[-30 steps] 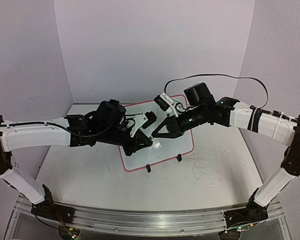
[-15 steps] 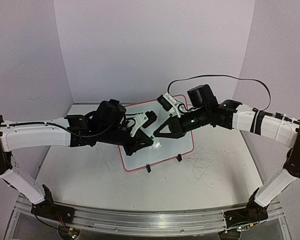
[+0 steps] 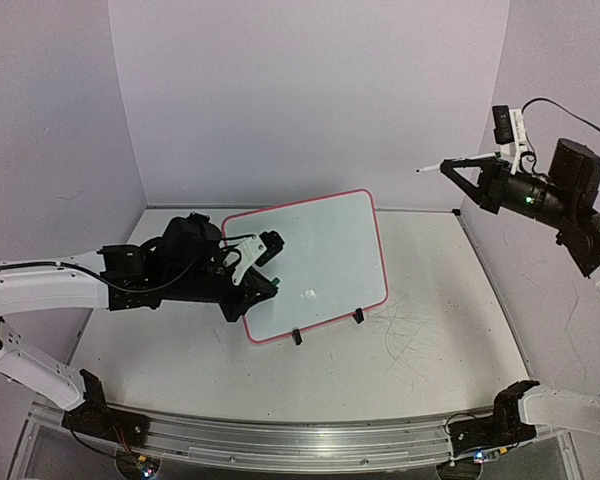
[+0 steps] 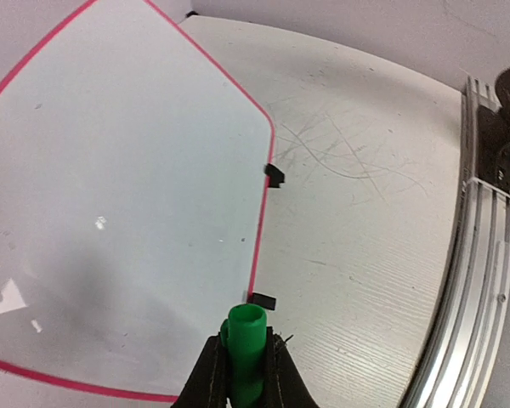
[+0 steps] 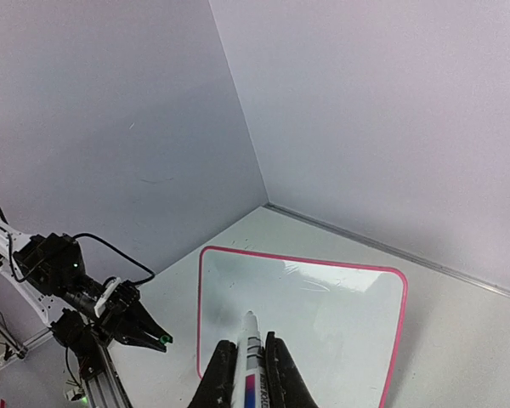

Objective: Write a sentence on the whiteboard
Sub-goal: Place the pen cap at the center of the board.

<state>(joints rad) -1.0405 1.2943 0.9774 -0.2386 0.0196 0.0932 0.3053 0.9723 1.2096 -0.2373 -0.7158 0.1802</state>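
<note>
count: two arms, two tools, one whiteboard, two clip feet, one marker, one green cap.

whiteboard: middle of the table, toward the back wall, turned so its corners point off-square. pink-red rim all round. face shows white with small specks and a patch of glare. the two black clip feet sit on the edge facing the lower right of the top view. flat or propped, cannot tell.

left tool: low, at the board's left edge near its lower-left corner in the top view. its wrist view shows the fingers closed on the green cap, open end up, at the bottom centre of the frame, just beside the rim and one clip foot.

right tool: high in the upper right of the top view, near the right wall, well apart from the board. fingers clamped on the marker, tip pointing left into open air. its wrist view looks down on most of the board from afar, with the marker at bottom centre.

open room: bare scuffed table right of the board and in front of it, down to the metal rail at the near edge. narrow strip between board and back wall.
</note>
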